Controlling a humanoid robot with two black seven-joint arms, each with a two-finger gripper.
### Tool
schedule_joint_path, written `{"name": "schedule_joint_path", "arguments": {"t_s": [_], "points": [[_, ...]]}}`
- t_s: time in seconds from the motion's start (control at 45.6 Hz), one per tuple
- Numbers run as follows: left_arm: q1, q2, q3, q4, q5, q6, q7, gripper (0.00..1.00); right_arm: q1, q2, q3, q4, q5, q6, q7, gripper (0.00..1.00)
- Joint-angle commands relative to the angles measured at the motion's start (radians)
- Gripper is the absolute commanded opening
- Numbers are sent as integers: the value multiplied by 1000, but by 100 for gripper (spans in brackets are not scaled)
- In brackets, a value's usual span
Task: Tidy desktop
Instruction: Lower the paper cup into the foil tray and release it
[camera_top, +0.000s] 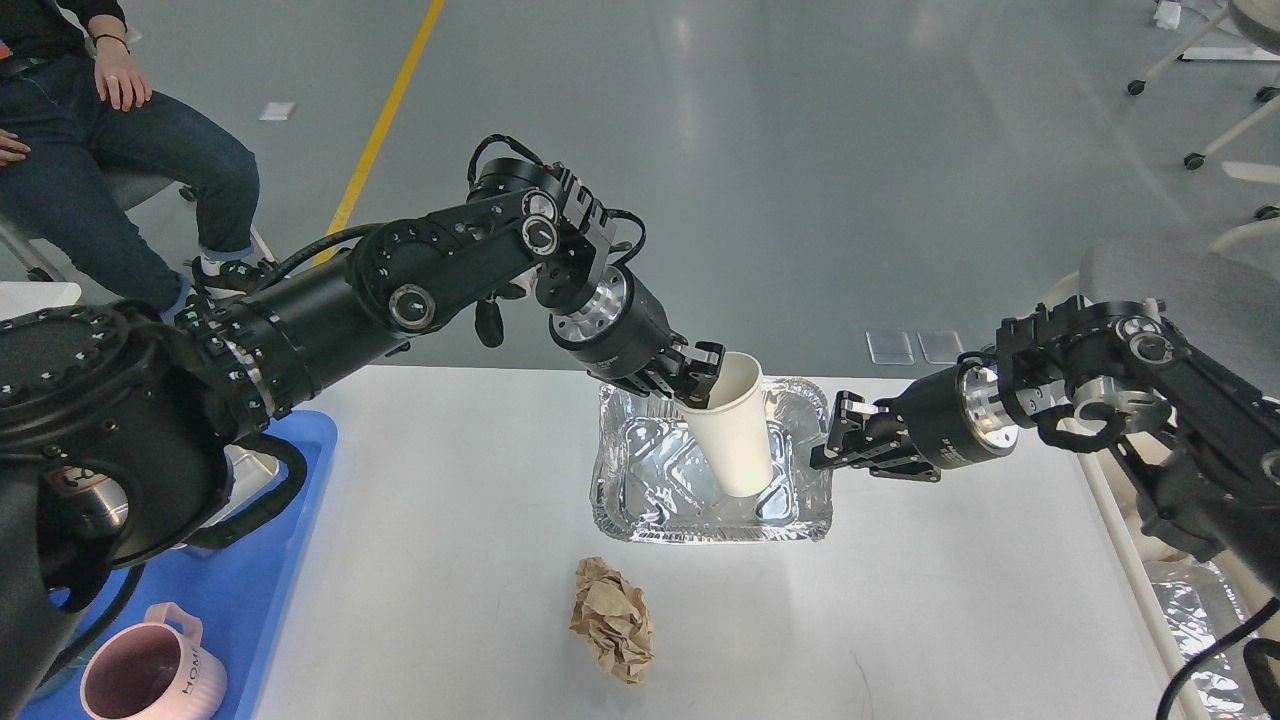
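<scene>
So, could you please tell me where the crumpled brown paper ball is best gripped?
Probably from straight above, pinching the crumpled brown paper ball across its narrower width. It lies loose on the desktop, longer toward me than across, apart from the foil tray, so its sides look reachable.

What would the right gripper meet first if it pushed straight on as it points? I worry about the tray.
The right gripper points left at the foil tray; it seemingly already grips its right rim.
</scene>
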Motion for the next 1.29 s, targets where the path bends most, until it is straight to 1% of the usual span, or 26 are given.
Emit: {"name": "schedule_joint_path", "arguments": {"t_s": [0.0, 0.197, 0.307, 0.394, 0.438, 0.504, 0.526, 0.57, 0.635, 0.679, 0.723, 0.789, 0.832, 0.876, 0.898, 1.271], "points": [[5, 0, 2, 2, 1, 0, 0, 0, -2, 1, -2, 2, 12, 2, -3, 0], [11, -3, 2, 4, 9, 12, 0, 0, -5, 5, -2, 4, 12, 2, -9, 0], [14, -18, 2, 10, 10, 32, -2, 1, -8, 8, -2, 6, 12, 2, -9, 0], [17, -32, 3, 27, 10, 58, -2, 4, -11, 7, 0, 12, 12, 2, -9, 0], [19, -38, 3, 29, 12, 69, -2, 8, -11, 7, -2, 15, 12, 2, -9, 0], [19, -45, 5, 29, 16, 82, -3, 11, -13, 5, 0, 16, 12, 2, -9, 0], [19, -46, 5, 30, 16, 85, -3, 13, -14, 5, 0, 16, 12, 2, -9, 0], [19, -52, 5, 35, 18, 95, -3, 22, -16, 4, 0, 16, 12, 2, -9, 0], [20, -57, 3, 35, 18, 115, -5, 29, -17, 2, 0, 21, 12, 2, -9, 0], [20, -57, 3, 35, 16, 133, -3, 39, -17, 2, 0, 22, 12, 2, -9, 0], [20, -58, 3, 35, 16, 150, -3, 46, -17, 1, 0, 24, 12, 2, -9, 0], [19, -61, 2, 35, 4, 165, -3, 65, -17, 1, 0, 25, 12, 2, -9, 0], [19, -61, 0, 35, 1, 167, -2, 76, -17, -1, 0, 25, 12, 2, -11, 0], [17, -61, 0, 35, -2, 167, -2, 90, -17, -1, 0, 27, 12, 2, -9, 0], [17, -61, -3, 35, -2, 167, -3, 96, -17, -1, 0, 27, 12, 2, -11, 0], [10, -55, -34, 35, -21, 173, -3, 97, -20, -2, 0, 42, 12, 2, -14, 0]]}}
